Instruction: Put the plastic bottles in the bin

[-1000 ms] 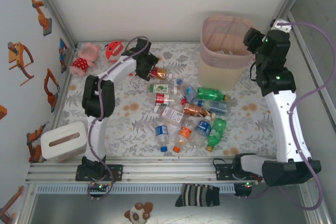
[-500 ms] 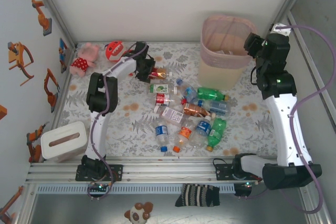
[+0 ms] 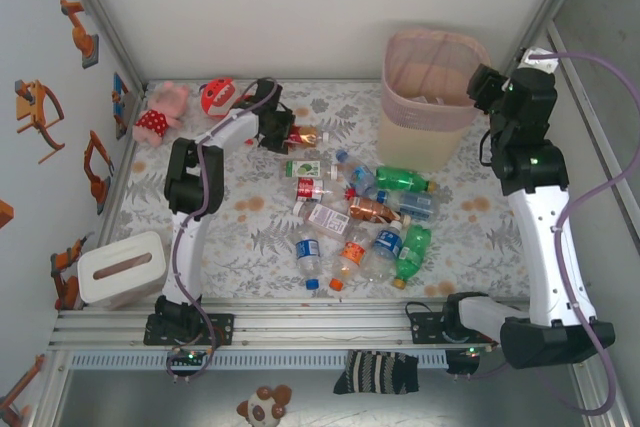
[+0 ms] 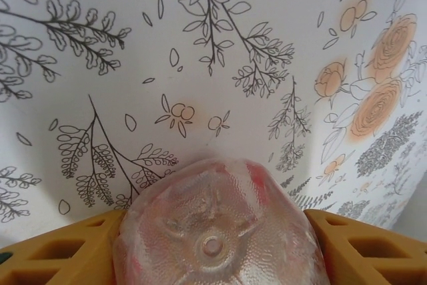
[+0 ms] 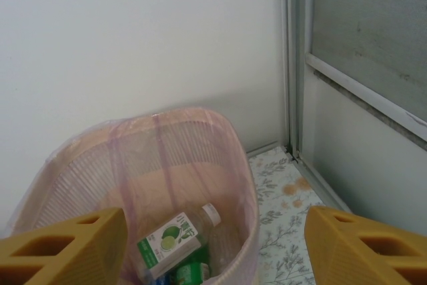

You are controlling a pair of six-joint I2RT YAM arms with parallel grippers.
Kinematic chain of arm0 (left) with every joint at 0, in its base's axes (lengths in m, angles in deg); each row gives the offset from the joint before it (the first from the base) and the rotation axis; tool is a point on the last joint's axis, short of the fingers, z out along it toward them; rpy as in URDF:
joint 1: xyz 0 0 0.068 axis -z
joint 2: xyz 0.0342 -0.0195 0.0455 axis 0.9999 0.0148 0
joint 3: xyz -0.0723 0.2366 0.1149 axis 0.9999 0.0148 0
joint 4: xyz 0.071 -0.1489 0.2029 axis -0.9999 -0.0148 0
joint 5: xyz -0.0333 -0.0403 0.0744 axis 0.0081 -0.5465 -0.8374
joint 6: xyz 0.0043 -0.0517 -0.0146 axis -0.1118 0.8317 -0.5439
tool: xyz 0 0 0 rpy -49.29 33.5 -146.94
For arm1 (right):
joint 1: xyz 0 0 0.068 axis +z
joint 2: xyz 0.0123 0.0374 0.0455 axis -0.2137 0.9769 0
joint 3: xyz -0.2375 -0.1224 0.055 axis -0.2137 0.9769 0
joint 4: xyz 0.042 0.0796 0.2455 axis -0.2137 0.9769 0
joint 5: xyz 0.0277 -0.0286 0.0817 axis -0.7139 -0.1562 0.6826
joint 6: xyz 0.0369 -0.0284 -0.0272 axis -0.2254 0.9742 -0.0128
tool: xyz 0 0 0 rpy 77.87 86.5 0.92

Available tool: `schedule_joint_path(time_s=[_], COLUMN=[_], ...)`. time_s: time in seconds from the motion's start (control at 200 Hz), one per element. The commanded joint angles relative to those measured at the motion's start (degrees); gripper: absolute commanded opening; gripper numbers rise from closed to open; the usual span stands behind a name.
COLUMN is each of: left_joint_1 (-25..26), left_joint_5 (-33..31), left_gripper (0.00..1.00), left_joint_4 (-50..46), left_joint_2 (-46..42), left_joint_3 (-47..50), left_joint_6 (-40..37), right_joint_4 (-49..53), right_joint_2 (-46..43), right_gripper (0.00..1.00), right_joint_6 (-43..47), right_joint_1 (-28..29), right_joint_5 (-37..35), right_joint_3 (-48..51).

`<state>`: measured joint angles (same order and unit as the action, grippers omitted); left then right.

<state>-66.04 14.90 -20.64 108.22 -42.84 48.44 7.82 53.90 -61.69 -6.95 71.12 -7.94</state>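
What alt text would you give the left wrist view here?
The textured base of a clear plastic bottle, red showing through, faces the camera, wedged between the left gripper's yellow jaws. Behind it lies a white cloth printed with leafy sprigs and orange flowers.

Floral table (image 3: 250, 237) bears bottles (image 3: 400, 179), bin (image 3: 430, 142) (toys (image 3: 160, 112) too).

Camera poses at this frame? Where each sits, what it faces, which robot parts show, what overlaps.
Top external: above and behind the bases, looking down at the table; both arms, left gripper, right gripper.
Left wrist: faces down at the table; clear bottle between its orange fingers.
Right wrist: looks down into the bin; its fingers at the bottom corners.
Shared: top and right wrist both see the bin.
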Motion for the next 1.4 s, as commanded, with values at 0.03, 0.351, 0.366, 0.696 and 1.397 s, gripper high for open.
schedule_joint_path(time_s=[0.03,0.351,0.366,0.696,1.397], left_joint_1=[-1.1,-1.7,-1.7,-1.7,2.8], left_joint_5=[0.6,1.8,1.9,15.7,47.7], left_gripper=[0.54,0.51,0.51,0.47,0.38], left_joint_4=[5.6,25.7,26.6,45.3,69.1], left_joint_2=[-6.8,-22.3,-23.1,-37.4,-54.2], left_joint_3=[3.7,17.0,17.7,28.1,38.1], left_joint_6=[-0.8,-16.1,-17.3,-38.7,-62.6], right_joint_4=[1.1,-4.4,-4.9,-18.8,-16.1], right_joint_2=[-2.1,-3.8,-3.9,-4.1,-0.1], right_gripper=[0.70,0.69,0.69,0.68,0.70], right_joint_6=[-0.3,0.7,0.8,1.0,16.9], right_joint_1=[-0.2,-0.2,-0.1,0.1,13.1], right_joint_5=[0.4,20.4,21.7,48.4,74.6], right_joint_3=[0.2,4.0,4.3,10.4,10.5])
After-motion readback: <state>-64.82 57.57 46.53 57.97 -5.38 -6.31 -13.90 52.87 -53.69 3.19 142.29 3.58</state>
